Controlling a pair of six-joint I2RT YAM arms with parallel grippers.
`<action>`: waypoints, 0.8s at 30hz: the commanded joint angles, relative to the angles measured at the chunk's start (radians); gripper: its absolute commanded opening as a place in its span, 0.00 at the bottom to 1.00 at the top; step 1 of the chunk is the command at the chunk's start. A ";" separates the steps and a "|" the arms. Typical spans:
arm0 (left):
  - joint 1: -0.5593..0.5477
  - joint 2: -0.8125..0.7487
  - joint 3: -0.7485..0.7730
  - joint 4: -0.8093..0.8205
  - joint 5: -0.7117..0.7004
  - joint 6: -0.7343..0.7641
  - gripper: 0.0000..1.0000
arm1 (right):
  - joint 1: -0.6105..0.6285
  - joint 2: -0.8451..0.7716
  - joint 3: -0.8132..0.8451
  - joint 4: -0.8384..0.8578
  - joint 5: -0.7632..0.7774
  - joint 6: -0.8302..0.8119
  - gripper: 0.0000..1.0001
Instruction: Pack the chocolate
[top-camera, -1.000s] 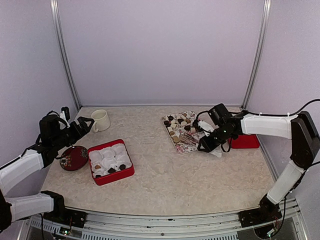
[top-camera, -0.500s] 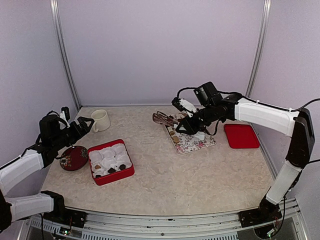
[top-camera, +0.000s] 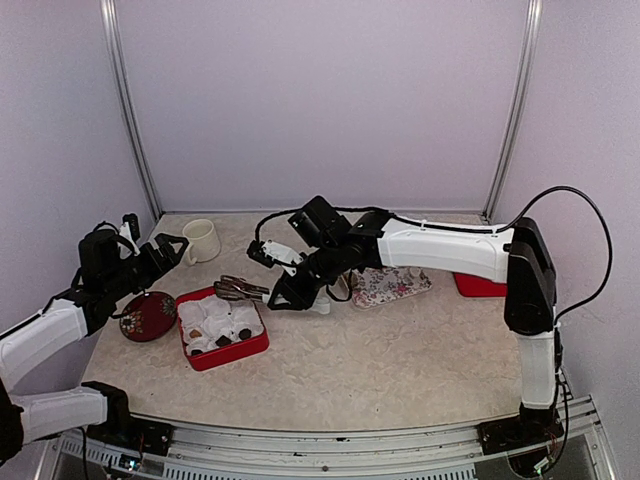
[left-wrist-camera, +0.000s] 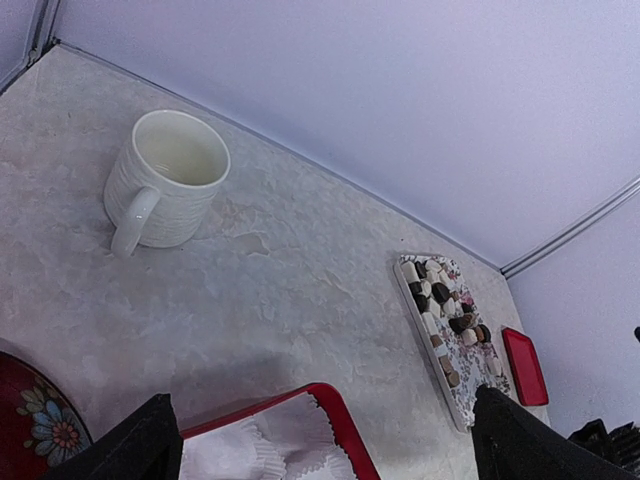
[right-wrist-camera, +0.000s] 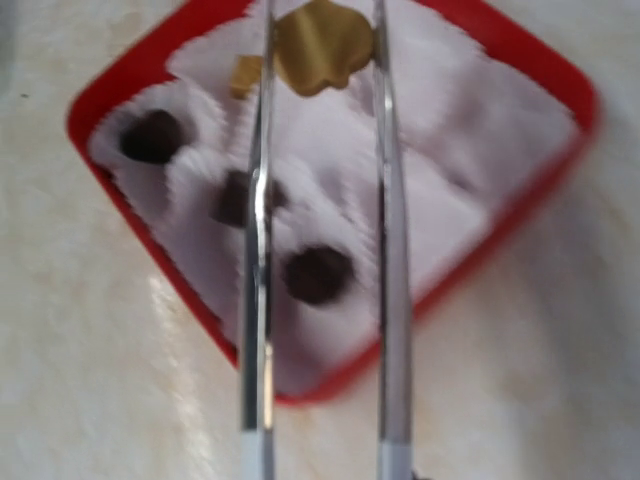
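Note:
My right gripper (top-camera: 296, 288) is shut on a pair of metal tongs (top-camera: 242, 290) that reach left over the red box (top-camera: 236, 351). In the right wrist view the tongs (right-wrist-camera: 257, 250) pinch a tan chocolate (right-wrist-camera: 320, 45) at their tips, above the box's white paper cups. Dark chocolates (right-wrist-camera: 318, 273) lie in several cups, and a small tan piece (right-wrist-camera: 243, 75) lies in another. More chocolate (left-wrist-camera: 447, 315) sits on the floral tray (left-wrist-camera: 472, 395). My left gripper (top-camera: 168, 250) hangs open and empty at the far left, above the box's far corner (left-wrist-camera: 340, 420).
A white mug (top-camera: 201, 240) stands at the back left. A dark red oval dish (top-camera: 148, 316) lies left of the box. The red lid (top-camera: 478, 287) rests at the right, behind my right arm. That arm stretches across the middle and covers part of the floral tray (top-camera: 398, 286).
My right arm has swung left from the floral tray to above the red box, carrying the tongs and a tan chocolate. The left arm has not moved.

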 joint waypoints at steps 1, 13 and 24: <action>0.007 -0.009 0.028 0.007 -0.005 0.006 0.99 | 0.041 0.076 0.095 -0.007 -0.021 -0.008 0.28; 0.008 -0.020 0.018 -0.001 -0.011 0.011 0.99 | 0.061 0.188 0.158 -0.004 -0.014 0.003 0.28; 0.016 -0.029 0.011 -0.004 -0.013 0.019 0.99 | 0.061 0.242 0.220 -0.025 -0.021 0.000 0.33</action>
